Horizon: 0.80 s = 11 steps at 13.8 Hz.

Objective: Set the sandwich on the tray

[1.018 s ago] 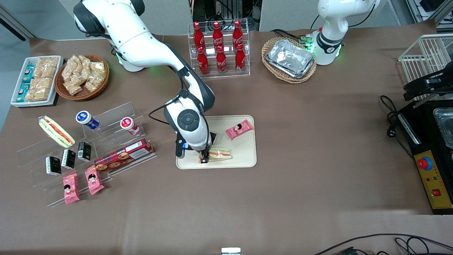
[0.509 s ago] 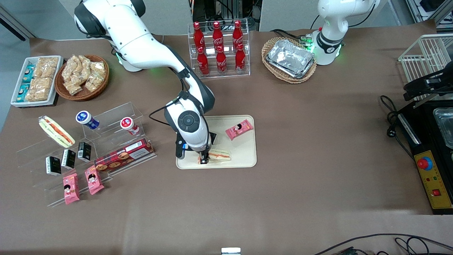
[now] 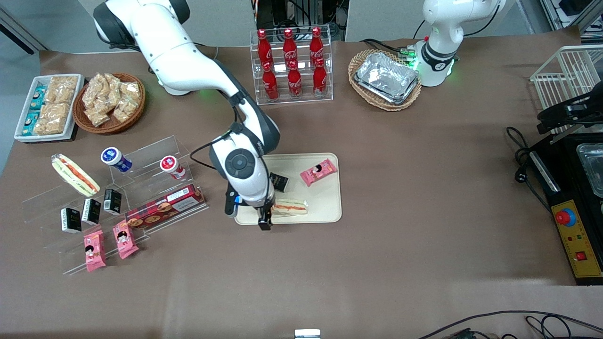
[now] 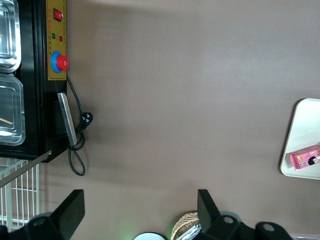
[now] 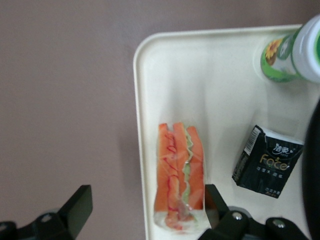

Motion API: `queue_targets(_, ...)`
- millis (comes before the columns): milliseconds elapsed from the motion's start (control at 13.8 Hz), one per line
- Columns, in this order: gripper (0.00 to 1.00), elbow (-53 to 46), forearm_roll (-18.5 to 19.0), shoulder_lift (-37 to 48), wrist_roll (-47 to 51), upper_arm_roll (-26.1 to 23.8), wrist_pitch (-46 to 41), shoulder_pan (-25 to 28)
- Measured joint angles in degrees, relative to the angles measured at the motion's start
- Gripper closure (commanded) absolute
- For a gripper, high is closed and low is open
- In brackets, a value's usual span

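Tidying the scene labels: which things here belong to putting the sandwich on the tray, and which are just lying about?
Job: sandwich, lying on the tray; open gripper above the tray's edge.

Lying about: pink snack and black pack on the tray, cola bottles, foil trays, other sandwich.

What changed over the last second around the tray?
The gripper let go of the sandwich and rose, open, drifting toward the front camera, past the tray edge. The sandwich now lies free on the tray. The pink snack pack and black pack stayed put.

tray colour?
Cream-beige tray, clearest in the right wrist view; gripper hovers at its edge.
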<state>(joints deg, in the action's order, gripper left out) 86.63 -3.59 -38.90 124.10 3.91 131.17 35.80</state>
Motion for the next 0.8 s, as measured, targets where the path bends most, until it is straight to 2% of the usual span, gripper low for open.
queue_targets(291,0.0,-0.5,-0.1,5.9,-4.2,0.0,-8.6,-1.6)
queue_targets(509,0.0,-0.9,-0.1,12.0,-10.4,0.0,-14.4,-5.0)
queue_targets(800,0.0,-0.9,-0.2,16.9,-29.1,0.1,-15.3,-10.3)
